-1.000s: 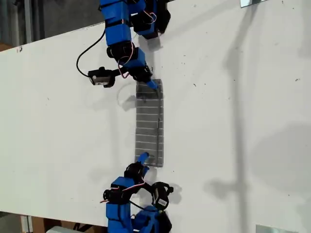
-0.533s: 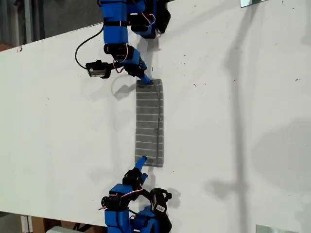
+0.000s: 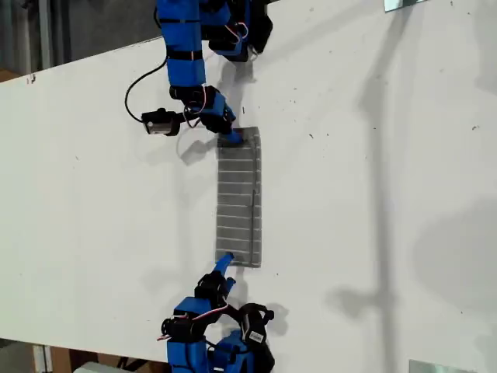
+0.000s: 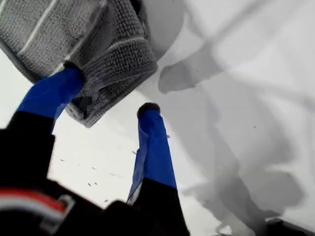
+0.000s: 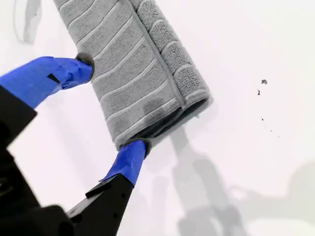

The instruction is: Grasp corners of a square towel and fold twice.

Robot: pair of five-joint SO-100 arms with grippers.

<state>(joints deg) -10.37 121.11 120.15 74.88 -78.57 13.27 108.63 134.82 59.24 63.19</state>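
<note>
The grey striped towel [image 3: 238, 198] lies folded into a narrow strip on the white table [image 3: 373, 194]. At the strip's far end in the exterior view, my first gripper [image 3: 230, 137] is open at a corner. In the first wrist view one fingertip [image 4: 69, 78] is tucked against the bunched towel corner [image 4: 106, 69], while the other rests on bare table; my first gripper [image 4: 110, 93] holds nothing. My second gripper [image 3: 224, 259] is open at the strip's near end. It [image 5: 110, 103] straddles a corner of the towel [image 5: 133, 64], fingertips touching the cloth edges.
Both arm bases stand at the table's far and near edges in the exterior view. Small metal plates sit at the exterior view's upper right [image 3: 404, 4] and lower right [image 3: 435, 365]. The table's edge runs across the exterior view's upper left.
My first gripper slid from on top of the towel's end to its corner toward the exterior view's left. My second gripper drew back slightly from the strip's near end.
</note>
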